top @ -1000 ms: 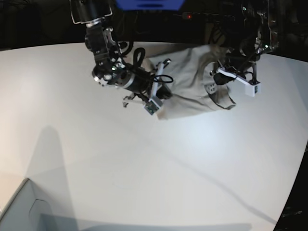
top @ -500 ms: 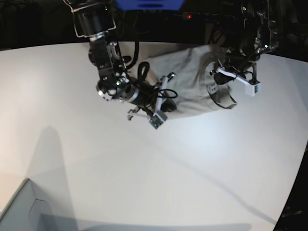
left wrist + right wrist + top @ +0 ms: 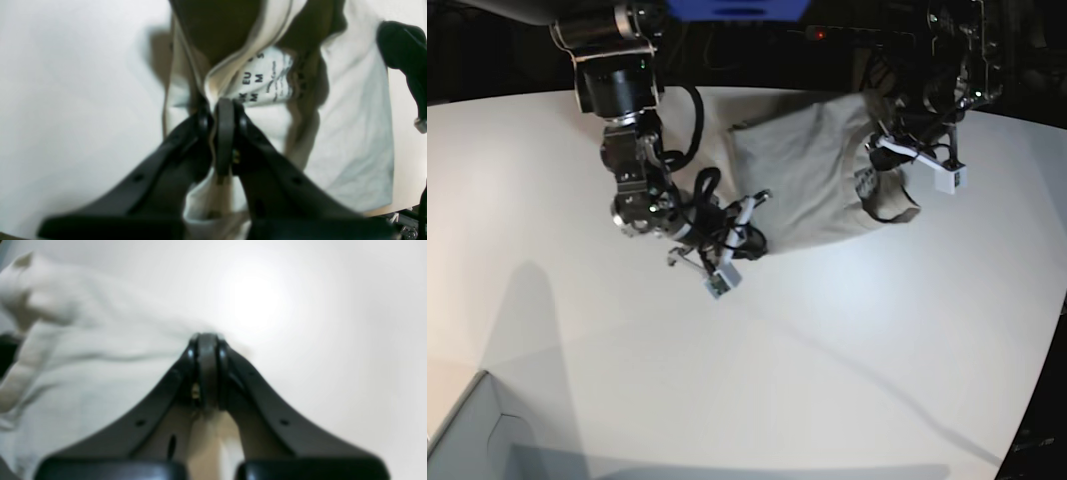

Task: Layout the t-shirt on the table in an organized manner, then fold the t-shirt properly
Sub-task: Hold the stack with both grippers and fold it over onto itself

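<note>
The beige-grey t-shirt (image 3: 807, 165) lies bunched on the far part of the white table (image 3: 847, 330). My left gripper (image 3: 222, 103) is shut on the ribbed neckline, right beside the printed neck label (image 3: 263, 80); in the base view it (image 3: 874, 172) sits at the shirt's right side. My right gripper (image 3: 206, 338) is shut at an edge of the shirt (image 3: 100, 373), with bare table beyond its tips. Seen from the base, it (image 3: 754, 244) is at the shirt's lower left corner, not holding it. The cloth between the two grippers is creased, and one end is folded over.
A pale grey box corner (image 3: 467, 440) stands at the bottom left of the base view. The table's curved far edge (image 3: 527, 98) meets a dark background. A dark arm part (image 3: 403, 53) shows at the right of the left wrist view.
My right arm has swung down and to the left in the base view, its gripper shut at the shirt's corner. The left gripper has barely shifted.
</note>
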